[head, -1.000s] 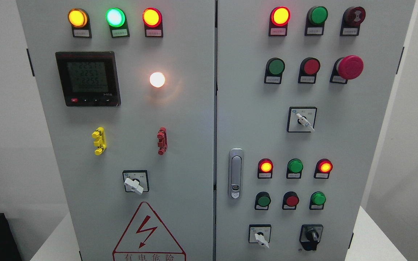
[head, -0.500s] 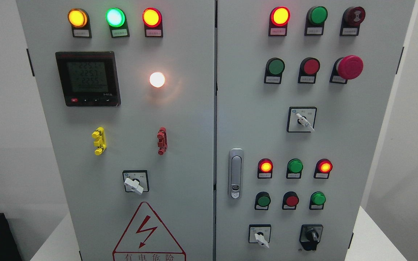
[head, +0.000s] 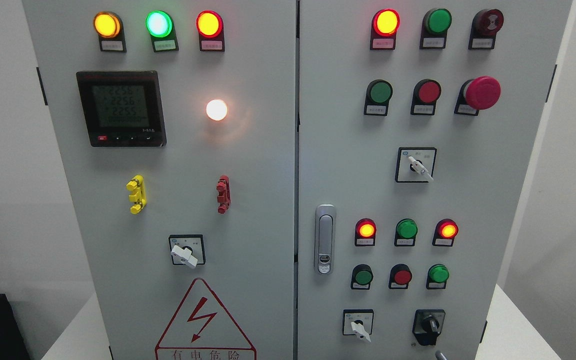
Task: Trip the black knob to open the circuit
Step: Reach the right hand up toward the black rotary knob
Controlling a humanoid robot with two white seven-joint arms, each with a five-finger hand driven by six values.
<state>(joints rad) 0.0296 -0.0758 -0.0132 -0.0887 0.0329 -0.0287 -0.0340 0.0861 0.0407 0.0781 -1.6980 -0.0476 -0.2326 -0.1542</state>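
One black knob point(head: 429, 326), handle upright, vertical.

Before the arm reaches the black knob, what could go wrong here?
1. The black knob sits low on the right door, close to a white selector; the wrong switch could be turned by mistake.
2. Only a grey tip shows at the bottom edge, so the approach cannot be judged well.

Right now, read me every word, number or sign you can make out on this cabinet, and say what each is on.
"有电危险", under a red lightning-bolt triangle: warning sign on the left door.
"2256", "2256", "2255": top three rows of the digital meter; its fourth row is too blurred.
White tags under the lamps and buttons, and the selector switch plates: too small to read.
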